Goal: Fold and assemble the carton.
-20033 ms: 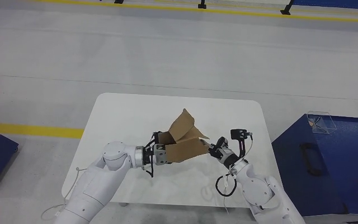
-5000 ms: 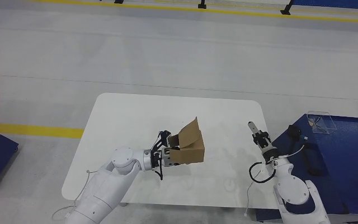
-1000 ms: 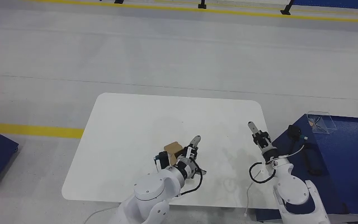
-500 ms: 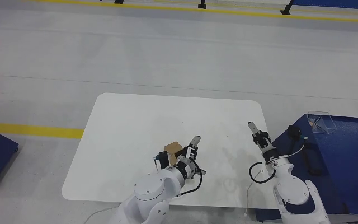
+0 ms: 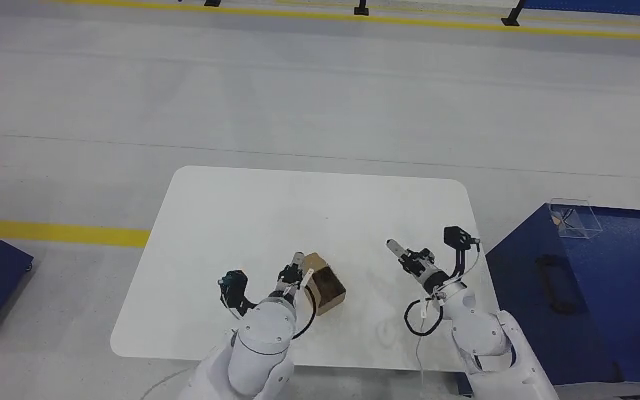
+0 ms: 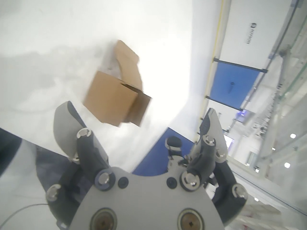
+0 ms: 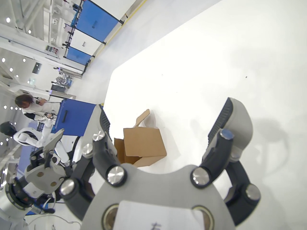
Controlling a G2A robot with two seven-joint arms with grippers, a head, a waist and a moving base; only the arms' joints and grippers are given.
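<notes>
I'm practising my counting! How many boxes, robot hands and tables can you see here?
Brown cardboard carton: 1
Grey robot hands: 2, the left hand and the right hand
White rounded table: 1
Total: 4

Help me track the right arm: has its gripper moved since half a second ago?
Yes. The right gripper has moved inward from the side edge of the table, toward the carton.

Both arms are bent low and angled in toward each other, the left gripper [image 5: 296, 262] and right gripper [image 5: 398, 248] each spread wide, gripping nothing.
</notes>
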